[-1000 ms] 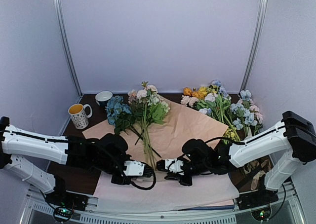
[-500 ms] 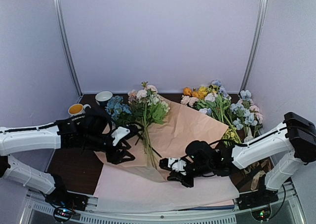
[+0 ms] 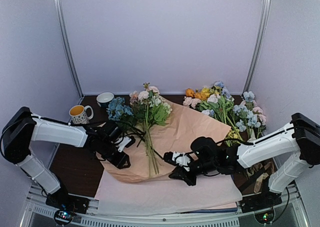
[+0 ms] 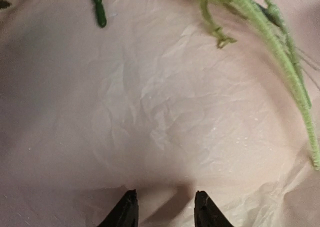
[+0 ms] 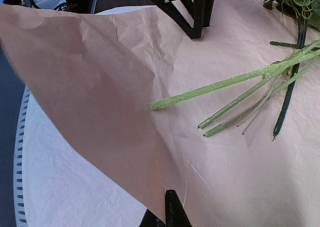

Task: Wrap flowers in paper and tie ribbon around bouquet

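My left arm reaches in low from the left of the frame. The left gripper (image 3: 119,156) tips down over the near-left part of the paper (image 3: 192,127), fingers (image 4: 126,211) moderately apart above creased sheet; I cannot tell if they touch it. My right arm stretches in from the lower right, wrist low. The right gripper (image 3: 176,168) has its fingers (image 5: 170,207) pinched together on the paper's near edge, with a flap raised beside them. The flowers (image 3: 148,107) lie across the paper at centre frame, stems toward the near edge of the desk (image 3: 75,167).
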